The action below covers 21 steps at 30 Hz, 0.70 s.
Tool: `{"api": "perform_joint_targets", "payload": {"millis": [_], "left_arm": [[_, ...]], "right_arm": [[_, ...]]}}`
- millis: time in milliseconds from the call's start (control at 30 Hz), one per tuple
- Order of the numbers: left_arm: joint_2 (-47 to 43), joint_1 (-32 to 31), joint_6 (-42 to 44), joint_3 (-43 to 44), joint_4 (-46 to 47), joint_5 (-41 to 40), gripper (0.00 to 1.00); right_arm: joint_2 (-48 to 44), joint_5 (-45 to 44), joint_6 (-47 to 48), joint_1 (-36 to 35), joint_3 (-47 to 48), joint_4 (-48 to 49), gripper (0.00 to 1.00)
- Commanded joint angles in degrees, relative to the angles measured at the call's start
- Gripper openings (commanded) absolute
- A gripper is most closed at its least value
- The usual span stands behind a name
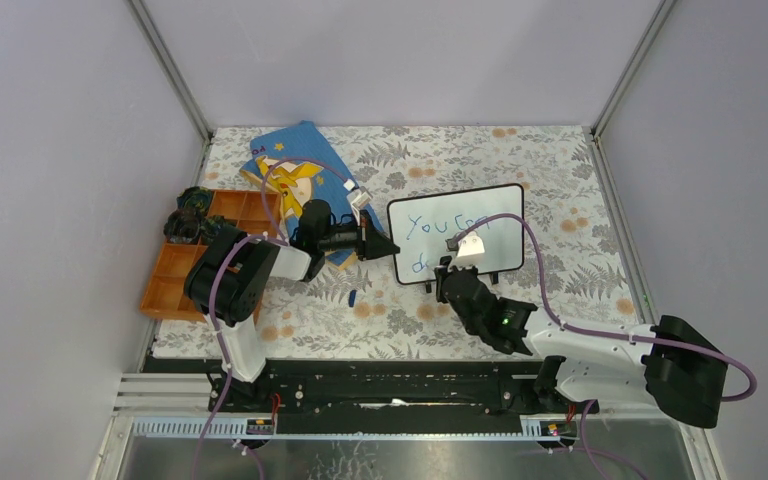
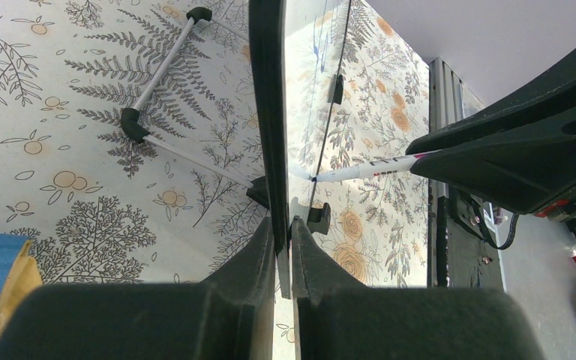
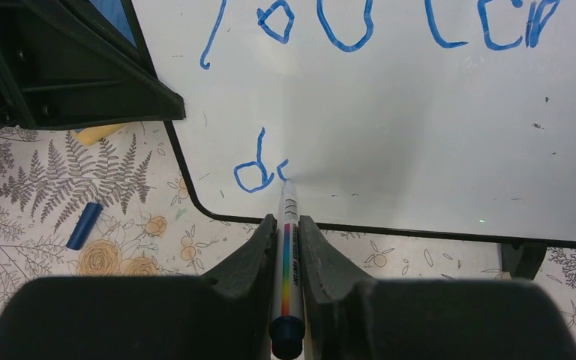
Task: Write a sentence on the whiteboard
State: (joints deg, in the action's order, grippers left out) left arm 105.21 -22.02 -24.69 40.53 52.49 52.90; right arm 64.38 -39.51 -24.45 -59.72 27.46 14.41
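The whiteboard [image 1: 495, 210] stands tilted on its black feet at the middle of the table. My left gripper [image 1: 390, 248] is shut on its left edge, and in the left wrist view the black frame [image 2: 267, 112] runs edge-on between those jaws [image 2: 283, 229]. My right gripper [image 3: 286, 225] is shut on a white marker with a rainbow stripe [image 3: 288, 255]. The marker's tip touches the board. The sentence [image 3: 345, 22] reads "You can" in blue, with "d" and the start of another letter [image 3: 259, 169] below it.
A blue cloth lies behind the left arm. An orange compartment tray [image 1: 185, 265] holding dark objects sits at the left edge. A blue marker cap [image 3: 84, 225] lies on the floral cloth near the board's lower left corner. Grey walls enclose the table.
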Motion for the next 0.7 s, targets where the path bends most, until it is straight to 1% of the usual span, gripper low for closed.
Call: {"api": "perform_joint_targets", "payload": {"millis": [0,267,667], "left_arm": [[0.9,-1.5,3.7,-0.4,-6.0,-1.5,0.00],[0.8,-1.6,3.9,-0.5,-6.1,-1.6,0.00],[1.0,-1.7,4.1,-0.4,-6.5,-1.6,0.00]], "right_arm": [[-1.6,-2.8,0.1,0.8,0.2,-1.1,0.00],[-1.8,-3.3,1.0,2.0,1.2,-1.7,0.00],[-0.9,-3.0,3.2,2.4,3.3,0.0,0.00]]}}
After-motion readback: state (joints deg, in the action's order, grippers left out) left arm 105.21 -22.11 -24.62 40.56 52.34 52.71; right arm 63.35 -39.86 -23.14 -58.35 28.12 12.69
